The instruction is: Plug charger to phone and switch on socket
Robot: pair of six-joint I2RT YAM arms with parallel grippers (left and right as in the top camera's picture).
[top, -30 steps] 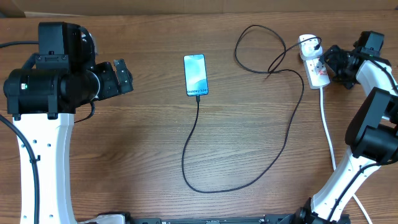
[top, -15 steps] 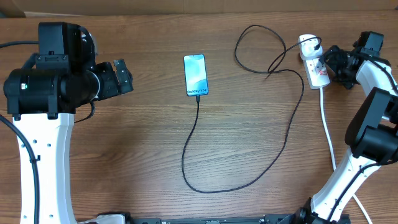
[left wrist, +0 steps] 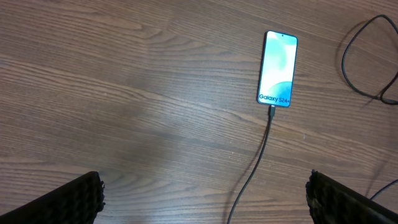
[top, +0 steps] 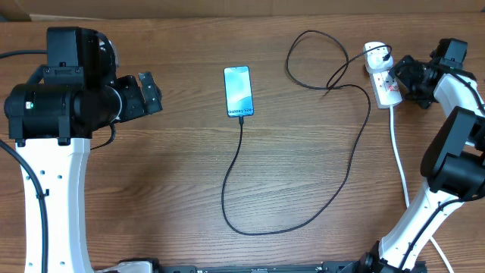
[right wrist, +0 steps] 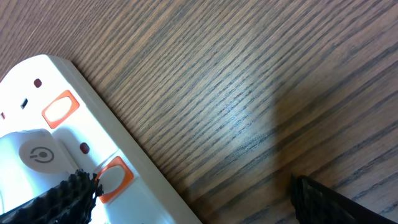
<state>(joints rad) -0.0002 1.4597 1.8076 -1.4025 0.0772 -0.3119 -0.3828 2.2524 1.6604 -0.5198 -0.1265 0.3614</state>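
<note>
The phone (top: 238, 91) lies flat on the table with its screen lit light blue, and also shows in the left wrist view as the phone (left wrist: 277, 68). The thin black charger (top: 352, 159) runs from the phone's lower end in a wide loop to the white socket (top: 383, 76) at the far right. Its plug tip (left wrist: 272, 112) sits in the phone's port. My left gripper (top: 150, 95) is open, well left of the phone. My right gripper (top: 402, 76) is open at the socket's side. One of its fingers (right wrist: 59, 199) overlaps the strip by an orange switch (right wrist: 112, 177).
A thick white cord (top: 400, 167) leaves the socket and runs down the right side towards the right arm's base. A black plug (top: 377, 53) sits in the strip's far end. Cardboard edges (top: 227, 7) line the back of the table.
</note>
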